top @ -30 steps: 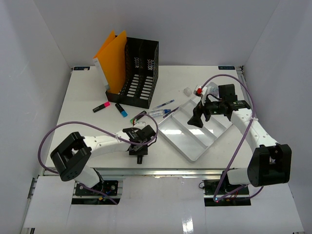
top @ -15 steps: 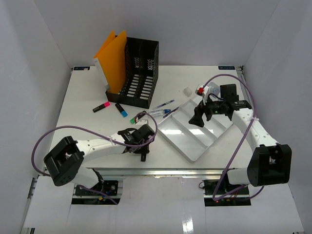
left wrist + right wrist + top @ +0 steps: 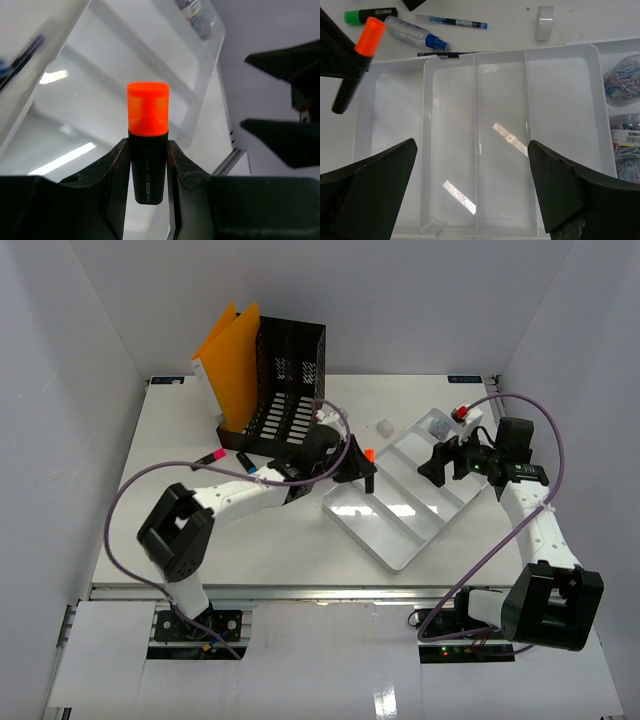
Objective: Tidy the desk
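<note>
Clamped on the orange highlighter (image 3: pixel 147 112), the left gripper (image 3: pixel 361 468) has swung from lower centre to the tray (image 3: pixel 510 50) edge, drop-ready; right gripper (image 3: pixel 441 462) spread apart

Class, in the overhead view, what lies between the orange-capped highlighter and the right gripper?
Only bare compartments of the white tray separate the highlighter from the right gripper, as the top view shows.

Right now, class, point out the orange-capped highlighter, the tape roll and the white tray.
orange-capped highlighter (image 3: pixel 148 150), left wrist view, black barrel.
tape roll (image 3: pixel 545 22), right wrist view, outer band.
white tray (image 3: pixel 502 100), right wrist view, bare middle compartment floor.
</note>
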Robot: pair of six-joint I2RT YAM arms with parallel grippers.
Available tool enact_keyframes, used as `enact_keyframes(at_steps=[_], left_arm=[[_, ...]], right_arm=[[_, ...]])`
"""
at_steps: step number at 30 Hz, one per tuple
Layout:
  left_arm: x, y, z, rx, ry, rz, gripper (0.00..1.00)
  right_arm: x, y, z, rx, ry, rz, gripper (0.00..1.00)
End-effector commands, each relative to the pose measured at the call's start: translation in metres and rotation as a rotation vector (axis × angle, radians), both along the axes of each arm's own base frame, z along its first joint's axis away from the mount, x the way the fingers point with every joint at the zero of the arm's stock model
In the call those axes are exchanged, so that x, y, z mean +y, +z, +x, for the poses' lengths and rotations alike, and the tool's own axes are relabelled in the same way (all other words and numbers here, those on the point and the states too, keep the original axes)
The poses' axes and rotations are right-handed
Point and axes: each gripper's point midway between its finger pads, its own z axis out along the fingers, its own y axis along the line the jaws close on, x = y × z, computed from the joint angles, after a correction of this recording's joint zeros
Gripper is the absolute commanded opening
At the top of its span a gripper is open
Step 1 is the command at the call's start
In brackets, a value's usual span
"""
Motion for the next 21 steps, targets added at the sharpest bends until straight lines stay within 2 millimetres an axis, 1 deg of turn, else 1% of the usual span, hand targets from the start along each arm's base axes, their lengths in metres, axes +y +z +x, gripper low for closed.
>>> enact_keyframes(at_steps=[1,2,3,4,5,6,8,9,10,11,12,14,15,16,17,18,20,21], left_arm=[[-0.065,0.048,0.044,-0.014,-0.063,-0.262,0.00],[-0.079,0.036,0.053,0.008,-0.076,-0.269,0.00],[-0.093,0.031,0.062,0.013,-0.093,-0.281,0.00],[-0.106,0.047,0.072,-0.019,-0.111,-0.310,0.00],[-0.117,0.055,0.081,-0.034,-0.125,-0.330,0.00],[-0.126,0.054,0.089,-0.035,-0.135,-0.342,0.00],[-0.139,0.053,0.098,-0.025,-0.151,-0.368,0.00],[-0.148,0.047,0.108,-0.027,-0.152,-0.382,0.00],[-0.153,0.035,0.111,0.002,-0.146,-0.393,0.00],[-0.157,0.034,0.115,0.005,-0.144,-0.412,0.00],[-0.160,0.037,0.118,-0.001,-0.142,-0.435,0.00],[-0.165,0.024,0.124,0.035,-0.121,-0.455,0.02],[-0.167,0.024,0.127,0.042,-0.112,-0.468,0.02],[-0.169,0.015,0.130,0.062,-0.097,-0.471,0.04],[-0.170,0.009,0.132,0.078,-0.084,-0.474,0.06],[-0.171,0.010,0.135,0.082,-0.074,-0.483,0.10],[-0.173,0.001,0.140,0.099,-0.053,-0.478,0.15],[-0.172,-0.008,0.143,0.112,-0.036,-0.465,0.22]], right_arm=[[-0.018,0.022,0.012,-0.079,-0.114,0.029,0.98],[-0.022,0.024,0.013,-0.084,-0.132,0.032,0.98],[-0.025,0.025,0.013,-0.089,-0.147,0.035,0.98],[-0.027,0.026,0.013,-0.091,-0.161,0.041,0.98],[-0.029,0.028,0.013,-0.096,-0.170,0.044,0.98],[-0.031,0.029,0.014,-0.104,-0.176,0.045,0.98],[-0.034,0.031,0.015,-0.111,-0.187,0.043,0.98],[-0.035,0.032,0.015,-0.112,-0.192,0.043,0.98],[-0.036,0.033,0.015,-0.114,-0.196,0.044,0.98],[-0.037,0.034,0.015,-0.117,-0.199,0.043,0.98],[-0.037,0.035,0.015,-0.121,-0.201,0.042,0.98],[-0.038,0.035,0.015,-0.123,-0.205,0.040,0.98],[-0.039,0.035,0.015,-0.123,-0.206,0.040,0.98],[-0.039,0.035,0.015,-0.122,-0.207,0.039,0.98],[-0.040,0.035,0.015,-0.122,-0.208,0.039,0.98],[-0.040,0.036,0.015,-0.123,-0.210,0.040,0.98],[-0.041,0.035,0.015,-0.124,-0.210,0.040,0.98],[-0.041,0.036,0.015,-0.126,-0.210,0.041,0.98]])
